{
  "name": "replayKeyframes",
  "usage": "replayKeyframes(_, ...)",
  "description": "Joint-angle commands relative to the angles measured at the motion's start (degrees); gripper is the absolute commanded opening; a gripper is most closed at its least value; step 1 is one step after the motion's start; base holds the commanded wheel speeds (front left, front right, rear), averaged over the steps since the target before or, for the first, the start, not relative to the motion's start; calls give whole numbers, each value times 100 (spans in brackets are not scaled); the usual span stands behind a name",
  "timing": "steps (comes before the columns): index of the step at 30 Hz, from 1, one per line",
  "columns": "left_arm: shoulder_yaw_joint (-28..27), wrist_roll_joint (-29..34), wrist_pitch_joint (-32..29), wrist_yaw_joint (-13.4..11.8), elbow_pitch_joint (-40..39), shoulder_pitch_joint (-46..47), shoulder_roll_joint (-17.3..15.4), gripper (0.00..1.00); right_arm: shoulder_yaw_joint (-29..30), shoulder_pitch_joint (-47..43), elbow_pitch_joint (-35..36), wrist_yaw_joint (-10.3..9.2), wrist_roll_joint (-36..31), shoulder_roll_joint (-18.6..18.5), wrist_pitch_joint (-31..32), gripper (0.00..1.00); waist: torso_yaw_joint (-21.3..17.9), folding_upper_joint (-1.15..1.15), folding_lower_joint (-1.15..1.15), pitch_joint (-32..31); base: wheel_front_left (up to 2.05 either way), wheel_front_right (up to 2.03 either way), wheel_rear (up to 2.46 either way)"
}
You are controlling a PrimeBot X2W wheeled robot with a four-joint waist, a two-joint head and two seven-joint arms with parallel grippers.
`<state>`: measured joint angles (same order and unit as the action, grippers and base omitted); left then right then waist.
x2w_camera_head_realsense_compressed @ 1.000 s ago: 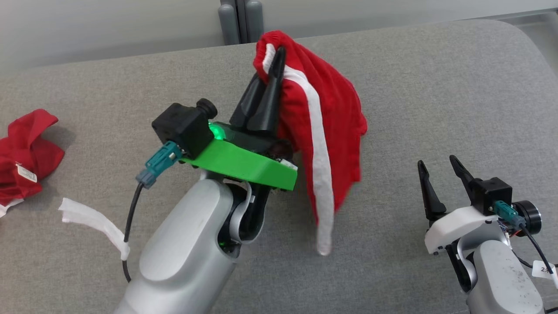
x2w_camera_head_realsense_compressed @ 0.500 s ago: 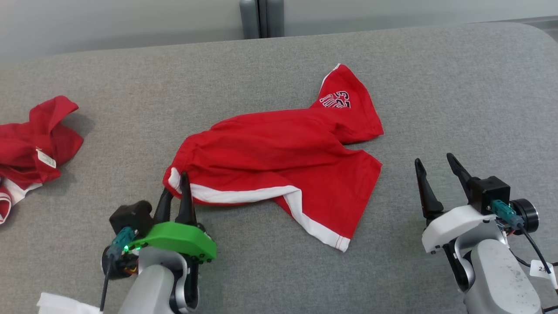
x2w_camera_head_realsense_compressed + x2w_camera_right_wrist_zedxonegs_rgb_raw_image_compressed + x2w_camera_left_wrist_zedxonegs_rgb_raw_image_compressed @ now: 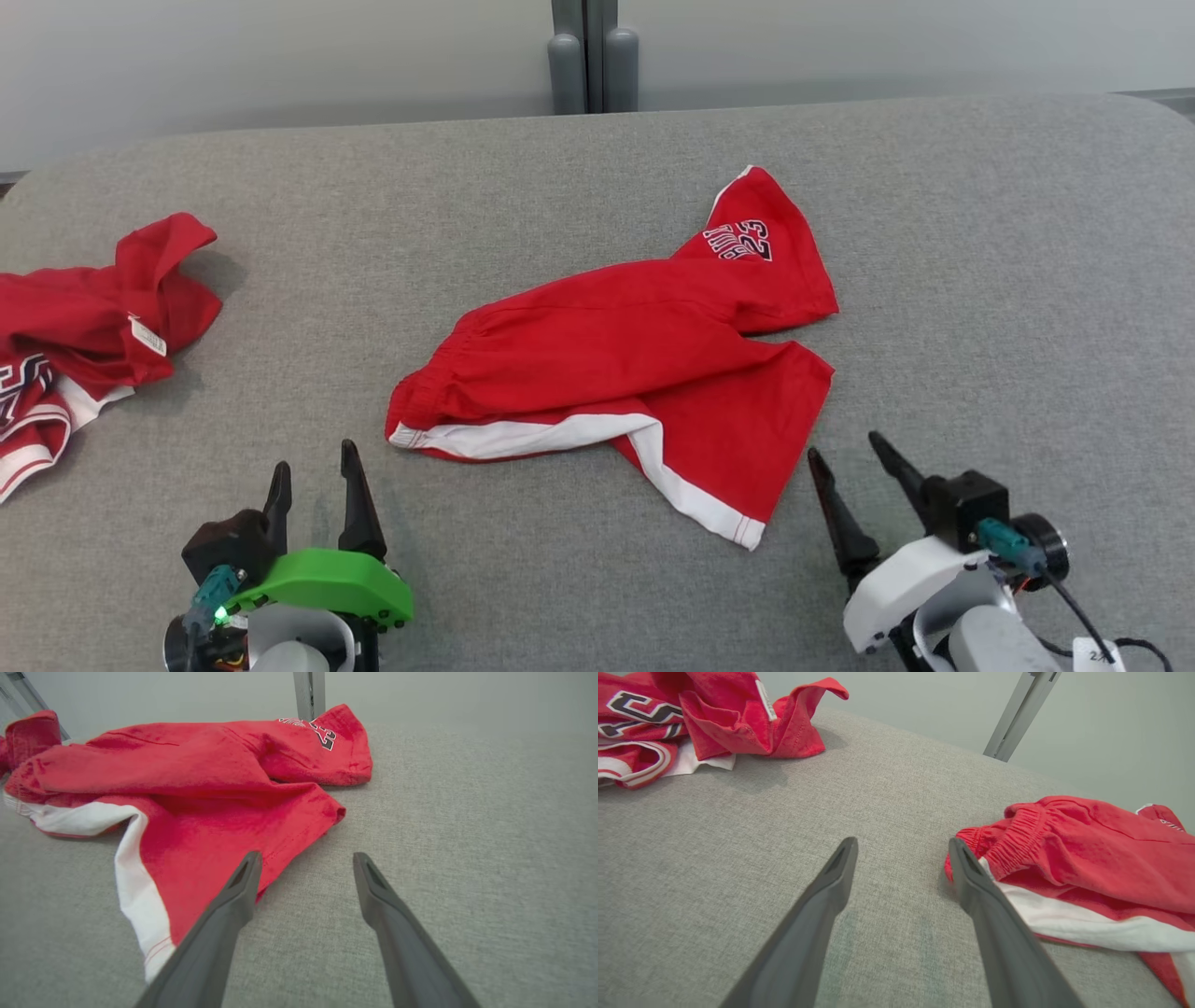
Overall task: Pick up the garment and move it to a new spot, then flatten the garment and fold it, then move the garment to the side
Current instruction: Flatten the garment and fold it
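The garment [image 3: 635,364] is a pair of red shorts with a white side stripe and a number print. It lies spread but rumpled in the middle of the grey table [image 3: 980,280], one leg folded up at the far right. My left gripper [image 3: 314,467] stands open near the front left, just short of the waistband [image 3: 1013,835], holding nothing. Beside the shorts' lower right hem [image 3: 299,835], my right gripper [image 3: 848,450] is open and empty too.
A second crumpled red garment [image 3: 84,317] with a white tag lies at the table's left edge, seen also in the left wrist view [image 3: 714,714]. A grey post [image 3: 593,56] stands behind the table's far edge. Bare grey surface stretches to the right.
The left gripper lowered the hanging shorts onto the table, let go of the waistband, opened and drew back toward the front. The head camera shifted meanwhile.
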<state>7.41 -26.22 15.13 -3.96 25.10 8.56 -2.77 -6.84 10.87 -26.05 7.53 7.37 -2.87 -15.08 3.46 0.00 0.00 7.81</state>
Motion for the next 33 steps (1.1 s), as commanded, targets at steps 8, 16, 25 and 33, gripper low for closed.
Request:
replayKeyframes(8, 146, 29, 3, 34, -157, -102, -24, 100, -913, -333, -270, -8, 412, -21, -12, 100, 244, 0, 0, 64, 0, 0, 0)
replayKeyframes(16, 205, -2, 3, 2, -199, -142, -24, 100, -1124, -407, -483, -8, 339, -20, -5, 0, 351, 0, 0, 84, 0, 0, 0)
replayKeyframes(25, 265, -3, 3, 22, -208, -156, -24, 100, -398, -211, -523, -9, 167, -249, -6, 0, 293, 0, 0, 51, 0, 0, 0)
replayKeyframes(33, 484, 390, 3, 110, -116, -245, -22, 100, 423, 220, -705, -8, 117, -766, -8, 100, 121, 0, 0, -98, 0, 0, 0)
